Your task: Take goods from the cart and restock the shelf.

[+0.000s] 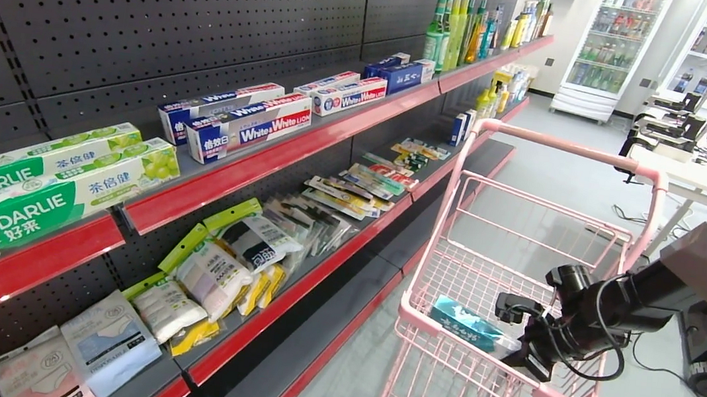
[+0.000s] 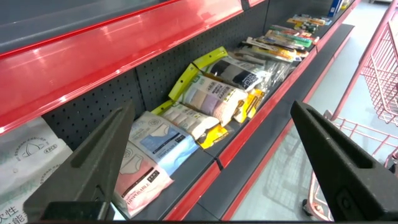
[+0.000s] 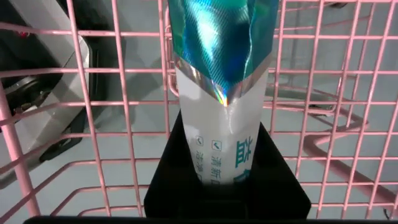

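Observation:
My right gripper [image 1: 514, 340] hangs inside the pink cart [image 1: 536, 143], shut on a teal and white toothpaste box [image 1: 464, 323]. In the right wrist view the toothpaste box [image 3: 217, 74] sticks out from between the black fingers [image 3: 171, 168], above the cart's wire mesh [image 3: 93, 124]. My left gripper [image 2: 211, 112] stands open with nothing in it, in front of the lower shelf [image 2: 249, 143] that holds packets of wipes and cloths [image 2: 211, 99]. The upper shelf [image 1: 279, 150] carries rows of toothpaste boxes [image 1: 249, 121].
Green toothpaste boxes [image 1: 48, 190] lie at the near end of the upper shelf, bottles [image 1: 456, 27] at the far end. A bare bottom ledge [image 1: 325, 328] runs between shelf and cart. A white table [image 1: 705, 182] and glass-door fridges [image 1: 610, 48] stand behind the cart.

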`<state>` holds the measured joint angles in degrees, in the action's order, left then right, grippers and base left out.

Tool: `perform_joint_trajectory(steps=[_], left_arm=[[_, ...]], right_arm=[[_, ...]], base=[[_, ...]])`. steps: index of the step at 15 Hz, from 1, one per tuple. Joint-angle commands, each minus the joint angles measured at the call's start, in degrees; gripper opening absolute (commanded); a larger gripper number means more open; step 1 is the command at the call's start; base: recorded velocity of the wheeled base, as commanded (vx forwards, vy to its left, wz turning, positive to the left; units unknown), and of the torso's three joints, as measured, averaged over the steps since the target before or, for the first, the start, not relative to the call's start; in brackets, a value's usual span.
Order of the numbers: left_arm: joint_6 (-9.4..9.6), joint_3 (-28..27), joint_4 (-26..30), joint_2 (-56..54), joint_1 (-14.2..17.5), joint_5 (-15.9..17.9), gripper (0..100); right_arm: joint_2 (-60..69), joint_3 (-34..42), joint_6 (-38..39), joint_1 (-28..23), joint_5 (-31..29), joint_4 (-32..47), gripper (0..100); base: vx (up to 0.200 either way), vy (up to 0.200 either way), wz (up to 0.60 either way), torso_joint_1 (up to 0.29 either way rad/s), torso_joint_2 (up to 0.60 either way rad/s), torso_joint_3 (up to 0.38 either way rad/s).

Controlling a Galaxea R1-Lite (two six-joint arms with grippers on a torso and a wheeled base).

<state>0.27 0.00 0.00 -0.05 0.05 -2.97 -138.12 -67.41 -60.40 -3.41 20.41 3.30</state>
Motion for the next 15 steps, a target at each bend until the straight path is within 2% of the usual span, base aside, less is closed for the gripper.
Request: perform_joint_trajectory(steps=[1,4,9,10,12,15], left_arm=[[0.0,0.0,0.0,0.05,0.04,-0.01,100],[0.0,0.0,0.0,0.05,0.04,-0.01,100],[0.08,0.0,0.0,0.05,0.04,-0.01,100],[0.0,0.0,0.0,0.05,0.04,-0.01,100],[0.0,0.0,0.0,0.05,0.04,-0.01,100],[0.08,0.0,0.0,0.05,0.04,-0.01,100]], right_arm=[[1.89,-0.09,0.02,-0.45,0.16,0.12,0],[5.84,-0.09,1.25,-0.81,1.39,0.12,0],[13.49,-0.09,7.58,-1.77,0.95,-0.05,0],[17.62,0.0,10.31,-2.74,-0.72,-0.05,0],[22.46,0.27,23.93,-0.72,-2.48,-0.05,0],[32.12,2.11,45.11,5.43,-9.16,-0.05,0]], base=[[0.0,0.0,0.0,0.0,0.0,0.0],[0.0,0.0,0.0,0.0,0.0,0.0],[0.0,0.0,0.0,0.0,0.0,0.0],[0.0,0.0,0.0,0.0,0.0,0.0],[0.0,0.0,0.0,0.0,0.0,0.0],[0.0,0.0,0.0,0.0,0.0,0.0]])
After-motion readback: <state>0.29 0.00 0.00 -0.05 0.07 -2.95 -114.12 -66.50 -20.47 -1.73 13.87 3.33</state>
